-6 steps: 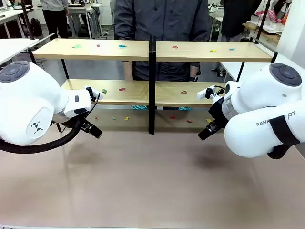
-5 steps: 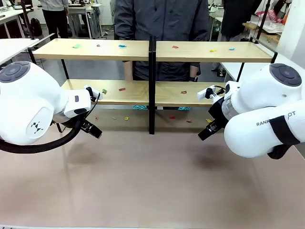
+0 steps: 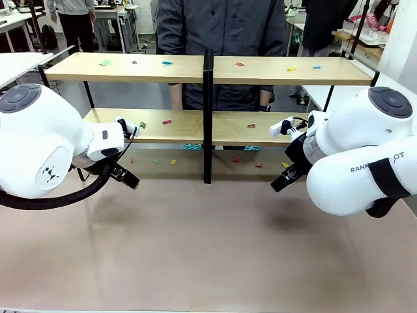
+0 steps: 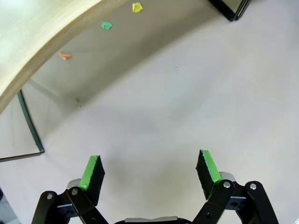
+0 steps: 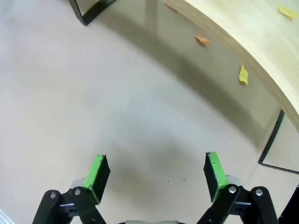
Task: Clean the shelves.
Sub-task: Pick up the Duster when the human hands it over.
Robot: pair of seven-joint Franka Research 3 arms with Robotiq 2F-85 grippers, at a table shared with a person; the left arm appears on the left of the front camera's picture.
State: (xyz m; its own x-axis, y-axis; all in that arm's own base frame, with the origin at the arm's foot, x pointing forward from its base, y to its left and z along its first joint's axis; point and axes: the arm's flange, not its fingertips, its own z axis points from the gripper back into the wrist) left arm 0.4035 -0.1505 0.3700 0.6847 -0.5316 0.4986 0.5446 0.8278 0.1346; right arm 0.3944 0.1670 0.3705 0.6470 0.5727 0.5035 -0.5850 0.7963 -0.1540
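The bare beige tabletop (image 3: 208, 261) is closest. The big white left arm (image 3: 39, 150) comes in from the left side. The big white right arm (image 3: 365, 163) comes in from the right side. Both arms point down toward the tabletop.

The left end effector (image 4: 148, 159) hangs over the tabletop and does not touch it. It is wide open. There is nothing between its green pads (image 4: 91, 170). The right end effector (image 5: 155, 161) also hangs over the tabletop. It is wide open too, and it holds nothing.

Just past the two end effectors stand the shelves (image 3: 130, 67). They sit on the far part of the tabletop and reach almost from one side to the other. They have two light wooden boards, one above the other. A black post (image 3: 207, 111) stands in the middle.

Small coloured paper bits (image 3: 163, 62) lie on the top board and on the lower board. More lie on the tabletop under the lower board. In the left wrist view, a yellow bit (image 4: 136, 7), a green bit (image 4: 107, 25) and an orange bit (image 4: 65, 56) lie there in the shadow of the board.

Farthest away, a person (image 3: 221, 32) in a dark jacket stands behind the middle of the shelves.
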